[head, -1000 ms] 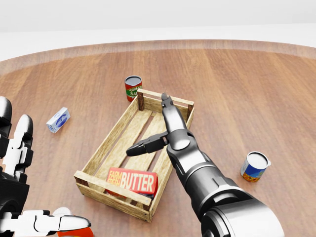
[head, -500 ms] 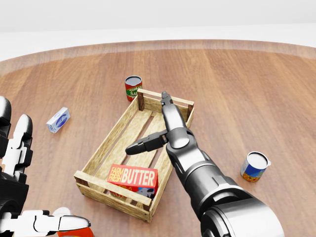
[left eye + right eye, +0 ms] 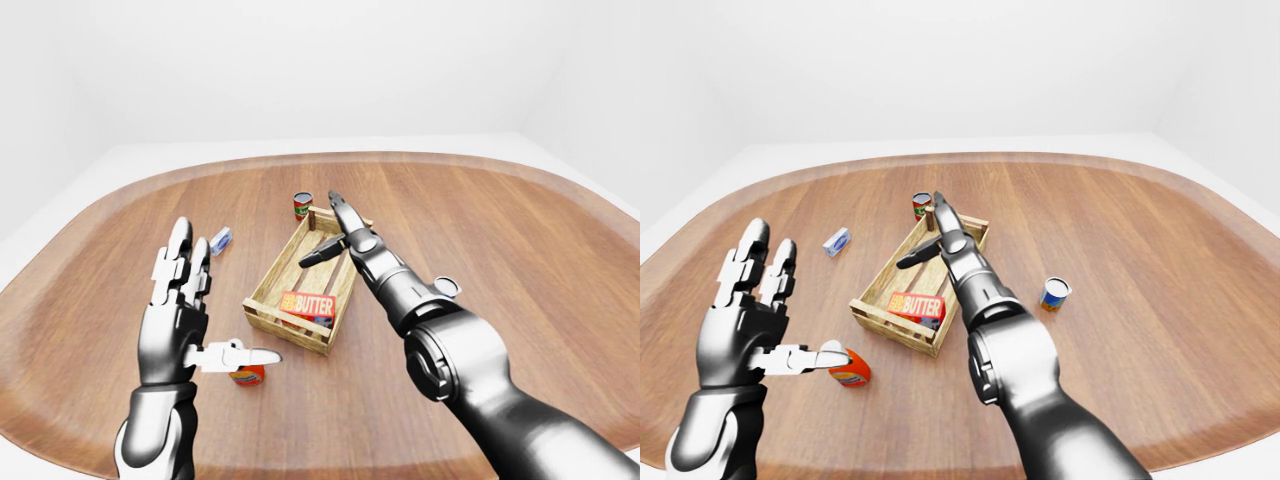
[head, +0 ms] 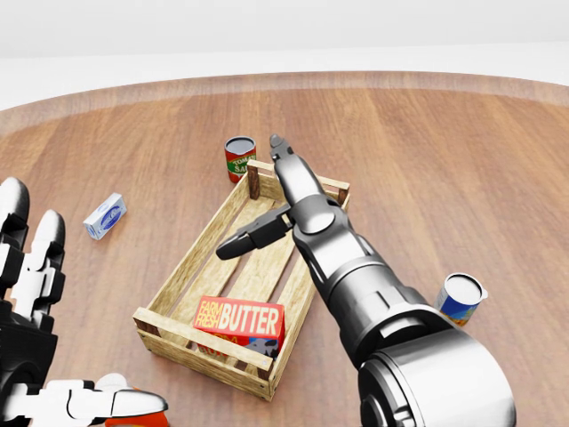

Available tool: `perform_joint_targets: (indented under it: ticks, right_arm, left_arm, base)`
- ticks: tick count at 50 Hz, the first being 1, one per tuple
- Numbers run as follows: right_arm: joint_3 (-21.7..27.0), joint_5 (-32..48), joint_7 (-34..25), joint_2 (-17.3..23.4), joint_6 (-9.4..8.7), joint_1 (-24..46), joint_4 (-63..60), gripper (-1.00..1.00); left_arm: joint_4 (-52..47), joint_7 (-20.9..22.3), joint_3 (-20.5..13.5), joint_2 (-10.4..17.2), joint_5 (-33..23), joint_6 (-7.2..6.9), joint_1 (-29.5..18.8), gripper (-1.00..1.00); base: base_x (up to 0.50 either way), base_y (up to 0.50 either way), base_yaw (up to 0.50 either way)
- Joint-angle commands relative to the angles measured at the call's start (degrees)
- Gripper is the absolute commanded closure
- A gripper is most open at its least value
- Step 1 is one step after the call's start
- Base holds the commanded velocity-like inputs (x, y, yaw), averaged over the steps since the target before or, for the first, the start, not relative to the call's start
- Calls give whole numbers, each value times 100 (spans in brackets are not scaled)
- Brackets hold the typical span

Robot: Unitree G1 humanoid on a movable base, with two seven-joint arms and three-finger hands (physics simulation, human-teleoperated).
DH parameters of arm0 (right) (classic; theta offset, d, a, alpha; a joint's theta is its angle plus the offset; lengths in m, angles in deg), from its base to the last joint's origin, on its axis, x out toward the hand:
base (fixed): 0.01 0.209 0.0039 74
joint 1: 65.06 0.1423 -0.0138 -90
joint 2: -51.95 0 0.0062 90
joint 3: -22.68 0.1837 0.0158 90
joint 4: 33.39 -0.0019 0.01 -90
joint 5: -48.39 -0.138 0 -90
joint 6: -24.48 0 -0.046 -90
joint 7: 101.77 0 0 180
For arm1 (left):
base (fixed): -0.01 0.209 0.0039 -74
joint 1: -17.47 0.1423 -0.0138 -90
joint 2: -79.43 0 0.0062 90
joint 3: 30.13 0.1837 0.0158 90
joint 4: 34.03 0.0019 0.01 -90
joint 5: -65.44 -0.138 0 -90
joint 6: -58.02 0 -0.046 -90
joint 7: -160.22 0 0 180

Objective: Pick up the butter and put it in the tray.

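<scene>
The red butter box lies inside the wooden slatted tray, at the tray's lower end in the head view. My right hand is open and empty, fingers stretched out above the tray's upper half, apart from the butter. My left hand is open and empty, raised at the lower left, well away from the tray. The butter also shows in the left-eye view.
A red tomato sauce can stands just above the tray's top corner. A small blue-white carton lies left of the tray. A blue can stands to the right. An orange-red item lies under my left thumb.
The butter settled down flat at the tray's lower end. My right hand has lifted and moved up and left, away from it. My left hand dropped slightly.
</scene>
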Motion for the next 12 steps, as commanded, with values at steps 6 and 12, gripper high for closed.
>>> perform_joint_targets:
  ticks: [6,12]
  right_arm:
    - [-271,-289,-269,190,255,-50,-125,-100]
    - [-415,-346,-154,259,381,-272,-225,-100]
  left_arm:
    - [20,-3,16,10,-6,0,9,-100]
    - [-6,3,39,4,-24,0,38,-100]
  base:
    - [0,0,0]
    - [0,0,0]
